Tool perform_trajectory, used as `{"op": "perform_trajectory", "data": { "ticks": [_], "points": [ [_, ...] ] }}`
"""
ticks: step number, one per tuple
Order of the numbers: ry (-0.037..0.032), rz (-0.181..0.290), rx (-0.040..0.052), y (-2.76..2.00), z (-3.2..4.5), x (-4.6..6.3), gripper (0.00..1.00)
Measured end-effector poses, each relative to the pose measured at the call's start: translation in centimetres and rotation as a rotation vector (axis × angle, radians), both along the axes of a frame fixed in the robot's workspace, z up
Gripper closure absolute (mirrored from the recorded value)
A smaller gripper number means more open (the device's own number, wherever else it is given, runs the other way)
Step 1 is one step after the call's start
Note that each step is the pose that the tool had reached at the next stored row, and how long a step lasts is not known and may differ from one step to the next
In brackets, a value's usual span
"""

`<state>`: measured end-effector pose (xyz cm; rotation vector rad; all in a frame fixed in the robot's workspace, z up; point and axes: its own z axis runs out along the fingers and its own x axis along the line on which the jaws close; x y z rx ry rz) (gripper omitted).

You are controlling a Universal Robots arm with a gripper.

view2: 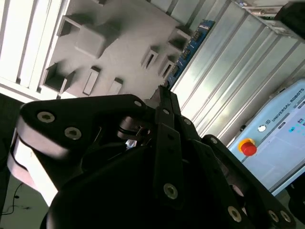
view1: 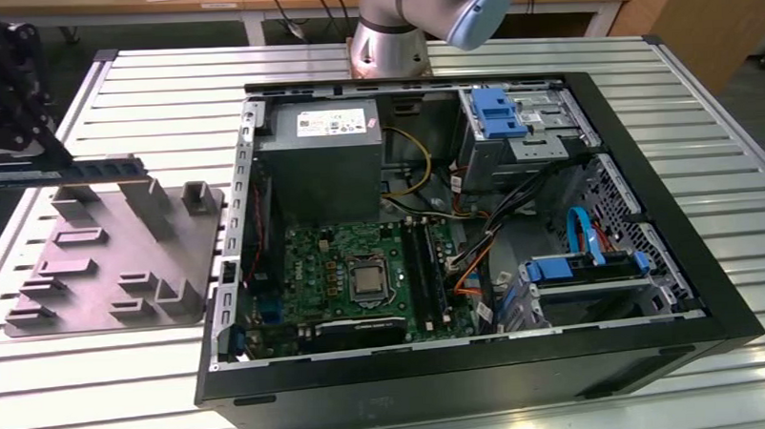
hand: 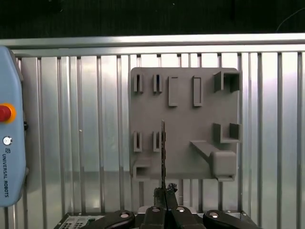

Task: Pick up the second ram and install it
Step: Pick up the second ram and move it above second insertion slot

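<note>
The second ram (view1: pixel 101 171) hangs over the grey fixture plate (view1: pixel 117 271) and seems clear of its pockets. The tool (hand: pixel 164 193) is closed firmly on it. So the pick-up looks done. The install is not yet done: the motherboard (view1: pixel 346 273) lies in the open case (view1: pixel 465 388), which stands beside the fixture plate on the counter (view1: pixel 479 54).

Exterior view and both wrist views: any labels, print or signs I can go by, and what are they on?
On the power supply: a white label, print too small to read.
On the teach pendant: one line of lettering near the red button, a maker's mark, no warning sign.
On the second ram, held in the gripper: no readable print.
On the fixture plate: none.
</note>
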<state>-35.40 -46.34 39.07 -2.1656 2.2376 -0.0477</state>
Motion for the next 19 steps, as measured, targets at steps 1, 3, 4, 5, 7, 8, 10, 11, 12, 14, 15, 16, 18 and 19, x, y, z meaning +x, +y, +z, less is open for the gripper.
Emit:
{"op": "perform_trajectory", "data": {
  "ticks": [1,3,4,5,7,8,10,11,12,14,15,16,18,19],
  "points": [
    [0.0001,0.000,0.0000,-0.01,0.00,0.4,0.89],
    [0.0006,0.000,0.0001,-0.04,-0.01,1.3,0.89],
    [0.0009,0.000,0.0000,-0.05,0.00,1.7,0.89],
    [0.0011,0.000,0.0000,-0.07,0.00,2.2,0.89],
    [0.0015,0.000,0.0001,-0.09,-0.01,3.0,0.89],
    [0.0018,0.000,0.0001,-0.10,0.00,3.5,0.89],
    [0.0022,0.000,0.0000,-0.13,0.00,4.4,0.89],
    [0.0023,0.000,0.0001,-0.14,-0.01,4.8,0.89],
    [0.0025,0.000,0.0001,-0.15,-0.01,5.2,0.89],
    [0.0030,0.000,0.0000,-0.18,0.00,6.1,0.89],
    [0.0031,0.000,0.0000,-0.19,0.00,6.6,0.89],
    [0.0032,0.000,0.0001,-0.20,-0.01,7.0,0.89],
    [0.0036,0.000,0.0000,-0.23,0.00,7.9,0.89],
    [0.0038,0.000,0.0000,-0.24,0.00,8.3,0.89]
  ]
}}
